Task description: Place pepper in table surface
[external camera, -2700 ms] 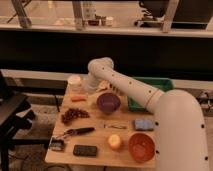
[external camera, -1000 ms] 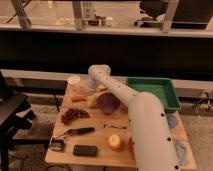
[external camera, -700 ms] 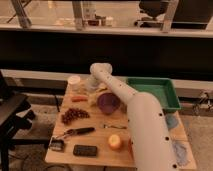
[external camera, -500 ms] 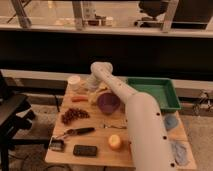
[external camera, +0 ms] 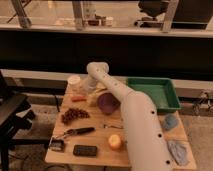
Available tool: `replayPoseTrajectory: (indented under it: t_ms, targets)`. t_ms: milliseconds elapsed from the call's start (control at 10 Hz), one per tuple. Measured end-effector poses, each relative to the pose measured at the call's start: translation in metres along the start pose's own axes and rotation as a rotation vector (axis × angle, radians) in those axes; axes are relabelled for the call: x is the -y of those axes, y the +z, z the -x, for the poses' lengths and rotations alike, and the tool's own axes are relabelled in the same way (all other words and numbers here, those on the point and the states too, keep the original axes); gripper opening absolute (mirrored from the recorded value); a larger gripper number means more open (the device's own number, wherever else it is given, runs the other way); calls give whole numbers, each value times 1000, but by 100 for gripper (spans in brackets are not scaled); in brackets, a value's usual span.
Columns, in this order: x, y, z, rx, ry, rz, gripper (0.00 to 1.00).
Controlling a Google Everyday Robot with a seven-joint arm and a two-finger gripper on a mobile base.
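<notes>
The pepper (external camera: 78, 98) lies flat on the wooden surface (external camera: 100, 136) at the left middle of the frame. It sits just below a white cup (external camera: 75, 81) and left of some yellow pieces (external camera: 95, 95) and the purple bowl (external camera: 107, 103). The gripper (external camera: 90, 87) hangs at the end of the white arm, which rises from the lower right and bends down at the upper centre. It is close above and to the right of the pepper. It stands part open, but whether it touches the pepper, I cannot tell, because the wrist blocks the view. The pepper looks slim and tapered, so it is probably very light, with a smooth, waxy skin that could slide or roll under a light pinch. It is likely firm enough for a gentle grip but would bruise or crease if clamped hard. The best hold is probably across the thicker part of the body, with the jaws set at right angles to its length, not at the thin tip, where it would pivot. It already seems to rest on the surface, but the gripper has yet to close on it. Care is needed not to drag it toward the cup or the nearby left edge of the surface.
</notes>
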Motion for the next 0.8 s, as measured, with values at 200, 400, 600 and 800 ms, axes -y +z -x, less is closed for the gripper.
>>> replayPoseTrajectory:
  t_ms: [200,400,600,800]
  targets:
    - [-2,6,5,0,-20,30,74]
    - [-2,8,8,0,-29,40,74]
    - [-3,8,6,-1,-27,40,74]
    - [-3,7,6,-2,-25,40,74]
